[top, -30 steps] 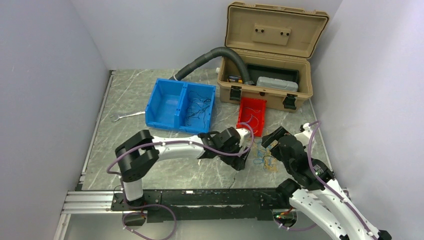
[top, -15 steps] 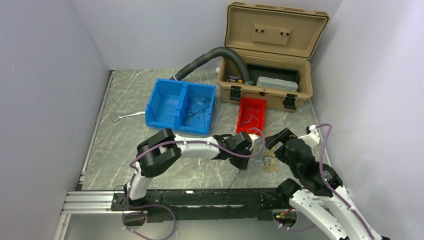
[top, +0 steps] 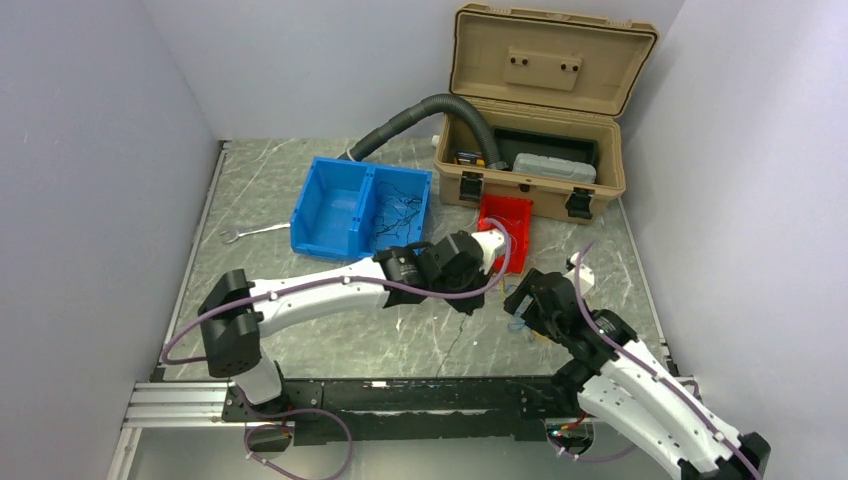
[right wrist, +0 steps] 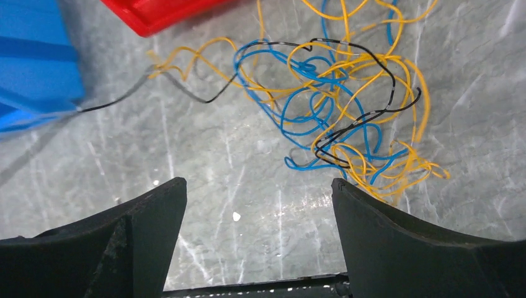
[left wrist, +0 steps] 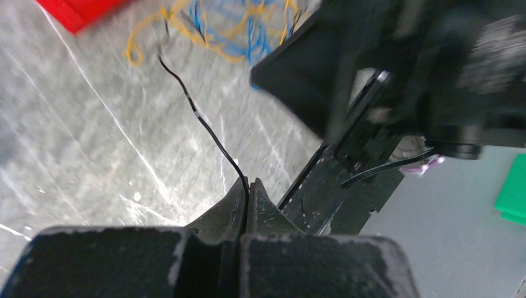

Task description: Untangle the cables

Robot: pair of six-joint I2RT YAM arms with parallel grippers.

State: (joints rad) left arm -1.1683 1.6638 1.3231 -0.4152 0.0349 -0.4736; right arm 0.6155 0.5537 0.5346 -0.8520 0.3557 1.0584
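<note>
The cables form a loose tangle (right wrist: 347,112) of thin yellow-orange, blue and black wires on the marble table, just below the red bin (right wrist: 161,15). One black cable (left wrist: 198,118) runs out of the tangle and ends between the fingers of my left gripper (left wrist: 248,181), which is shut on it. In the right wrist view this black cable (right wrist: 211,99) stretches leftward, blurred, towards the blue bin (right wrist: 31,62). My right gripper (right wrist: 257,186) hovers open over the tangle, holding nothing. In the top view the left gripper (top: 472,298) and right gripper (top: 522,312) sit close together, hiding most of the tangle.
A blue two-compartment bin (top: 360,210) holds more thin wires. The small red bin (top: 505,215) stands before an open tan toolbox (top: 540,120). A grey corrugated hose (top: 420,110) arcs into the toolbox. A wrench (top: 250,233) lies at the left.
The left gripper has shut on the black cable and drawn up. The right arm has come down over the tangle, still open.
</note>
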